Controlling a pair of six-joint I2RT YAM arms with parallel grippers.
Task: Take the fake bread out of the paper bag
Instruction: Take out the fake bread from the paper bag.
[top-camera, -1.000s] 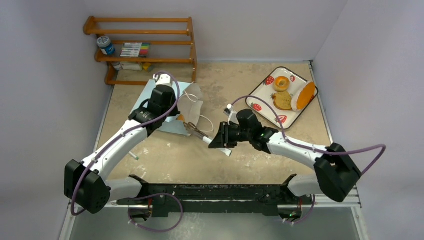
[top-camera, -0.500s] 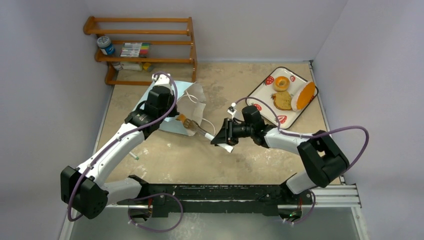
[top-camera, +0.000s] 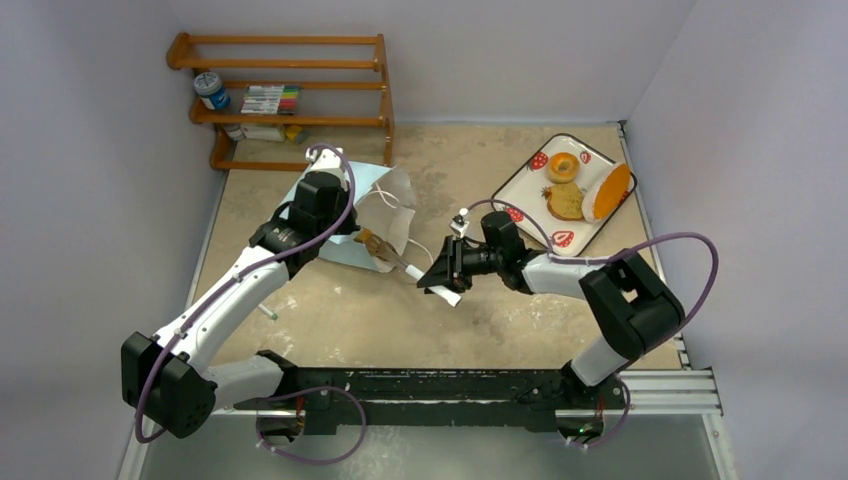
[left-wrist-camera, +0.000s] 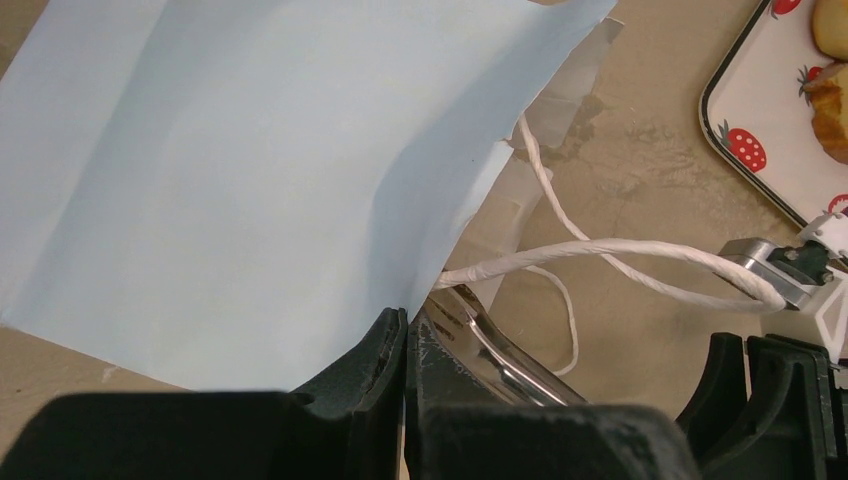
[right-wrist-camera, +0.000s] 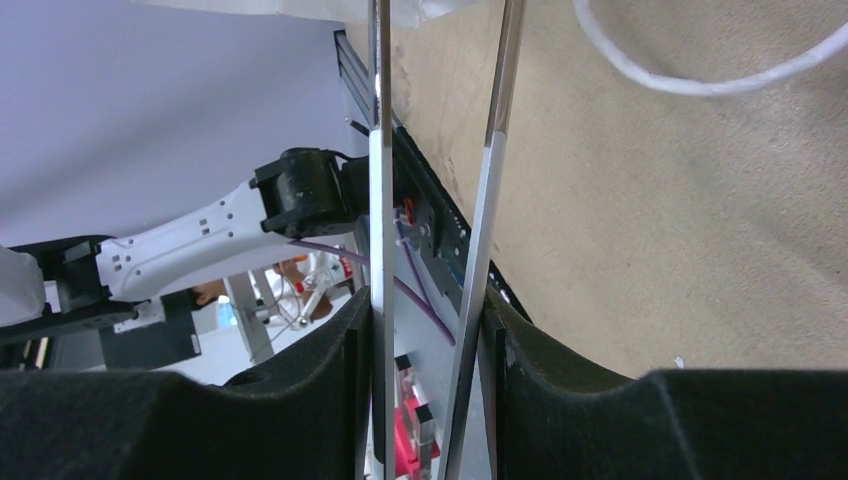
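Note:
The pale blue paper bag (top-camera: 345, 215) lies on its side at mid-left, its mouth facing right and its white cord handles (top-camera: 415, 245) trailing out. My left gripper (top-camera: 322, 212) is shut on the bag's edge; in the left wrist view the jaws (left-wrist-camera: 408, 325) pinch the blue paper (left-wrist-camera: 230, 170). My right gripper (top-camera: 452, 268) is shut on metal tongs (top-camera: 400, 262), whose two arms (right-wrist-camera: 380, 200) run between its fingers. The tong tips reach the bag's mouth, where a small tan-brown bread piece (top-camera: 372, 243) shows. A bagel ring (top-camera: 563, 166), a slice (top-camera: 566, 201) and a wide orange-and-white piece lie on the tray.
The white strawberry-patterned tray (top-camera: 520, 190) sits at the back right and shows in the left wrist view (left-wrist-camera: 750, 120). A wooden rack (top-camera: 290, 95) with markers and a jar stands at the back left. A small white stick (top-camera: 268, 312) lies beside the left arm.
The right gripper has moved the tongs left into the bag's mouth, and its elbow swung inward. The left gripper has lifted the bag's edge slightly, opening the mouth. The tan piece now shows at the tong tips.

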